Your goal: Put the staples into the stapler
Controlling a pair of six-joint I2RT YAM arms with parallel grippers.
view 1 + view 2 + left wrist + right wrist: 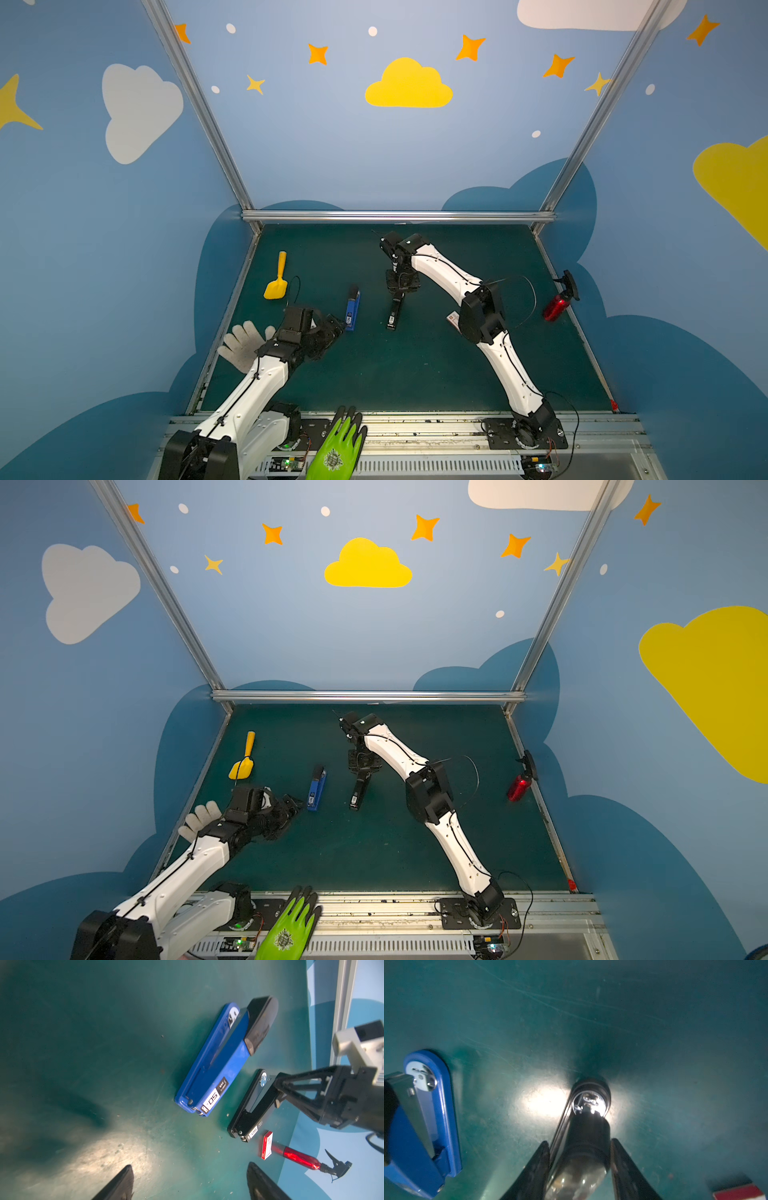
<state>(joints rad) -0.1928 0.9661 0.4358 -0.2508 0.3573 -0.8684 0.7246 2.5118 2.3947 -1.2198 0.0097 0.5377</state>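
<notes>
Two staplers lie side by side mid-mat in both top views: a blue stapler [352, 309] [316, 789] and a black stapler [394, 311] [358, 789]. My right gripper [398, 293] [579, 1141] points down over the black stapler's far end, its jaws pressed to both sides of the stapler's head [588, 1126]. The staples' small white box with a red label [453, 319] [267, 1145] lies right of the black stapler, partly hidden by my right arm's elbow. My left gripper [338, 326] [190, 1165] hovers open just left of the blue stapler [214, 1064], holding nothing.
A yellow scoop [276, 282] lies at the far left. A red spray bottle [559, 301] rests by the right wall. A white knit glove [245, 340] sits under my left arm. A green glove [338, 446] lies on the front rail.
</notes>
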